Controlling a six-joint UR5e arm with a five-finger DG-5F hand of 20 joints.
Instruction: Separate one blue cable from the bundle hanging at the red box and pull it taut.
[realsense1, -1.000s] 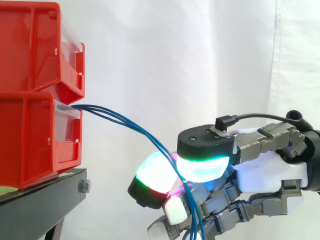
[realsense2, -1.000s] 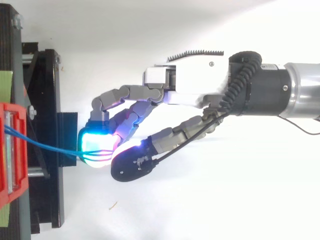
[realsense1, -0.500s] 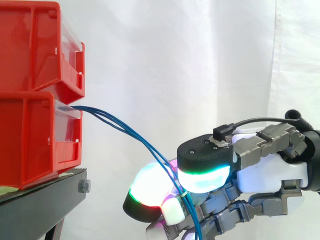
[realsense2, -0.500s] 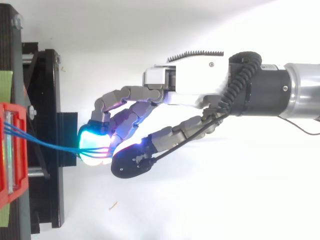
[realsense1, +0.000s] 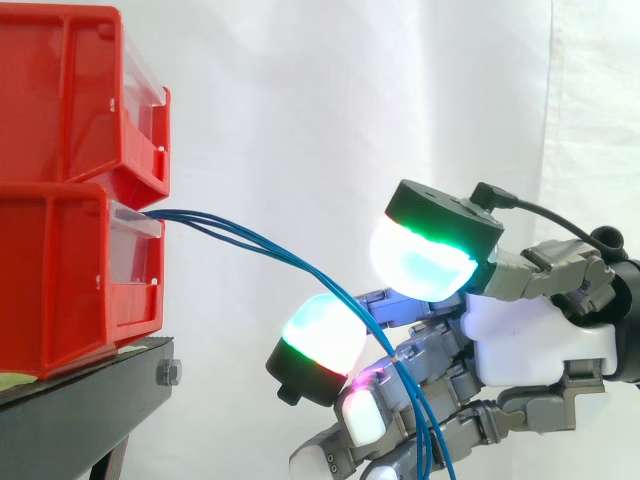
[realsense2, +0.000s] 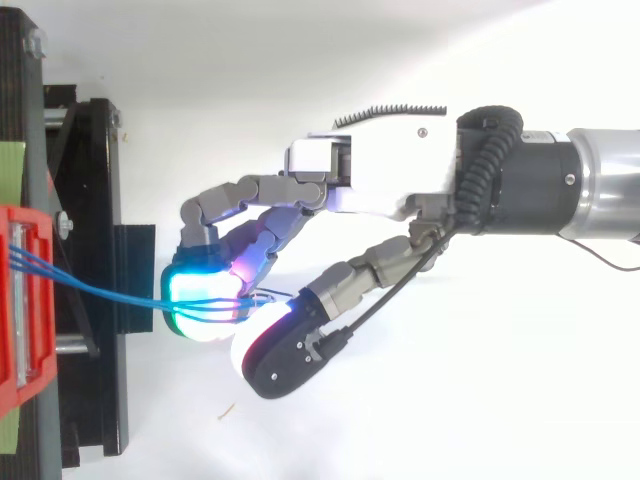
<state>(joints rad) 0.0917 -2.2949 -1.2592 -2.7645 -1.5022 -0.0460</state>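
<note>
The robot hand (realsense1: 530, 340), thumb raised clear, seems to hook the blue cables (realsense1: 250, 240) in its curled fingers (realsense1: 435, 355); they slope down rightward from the red box (realsense1: 60, 280).

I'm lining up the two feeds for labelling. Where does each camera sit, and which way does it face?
Side view: beside the work at about its height, looking level across at the red bins and blue cables before the white curtain; the hand is at the right.
Top view: above the work, looking down on the black stand; the hand and arm come from the right edge.
Shared: bins, cables and hand.
</note>
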